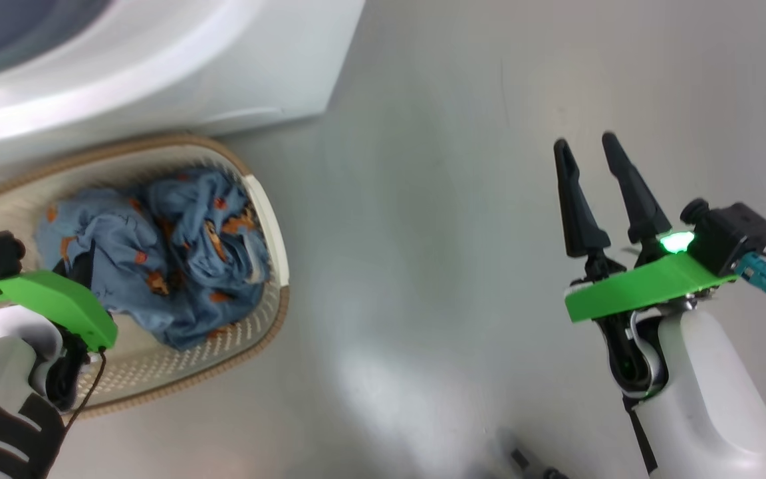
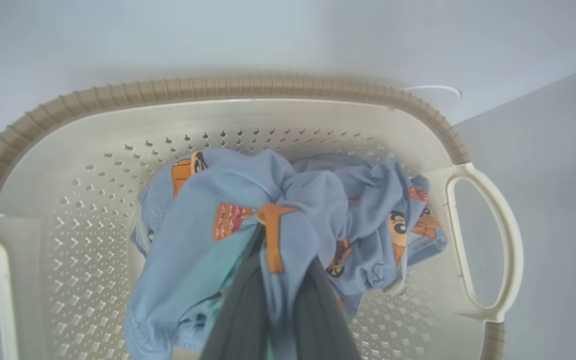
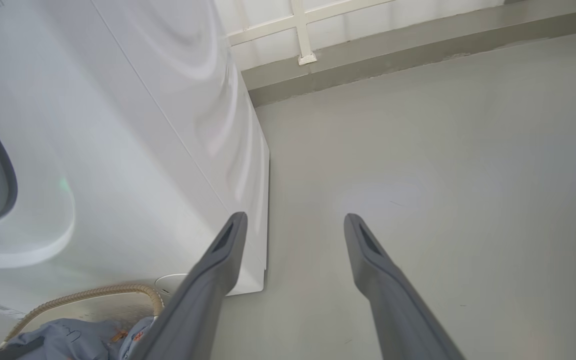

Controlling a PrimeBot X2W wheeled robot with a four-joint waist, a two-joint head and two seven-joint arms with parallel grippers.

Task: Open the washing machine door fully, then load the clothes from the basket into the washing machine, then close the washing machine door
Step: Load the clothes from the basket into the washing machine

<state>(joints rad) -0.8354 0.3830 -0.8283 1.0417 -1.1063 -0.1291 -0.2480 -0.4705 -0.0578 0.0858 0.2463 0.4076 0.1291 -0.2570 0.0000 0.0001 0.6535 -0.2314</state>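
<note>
Left pincer is clamped down on a fold of the clothes, with blue fabric bunched up between its fingers. The pile sits inside the basket. In the head view the basket is at about 9 o'clock, on the floor just in front of the washer, which is up at 11 o'clock. Right pincer is over at 3 o'clock, well away from the basket, fingers spread wide with nothing in them, above bare floor.
</note>
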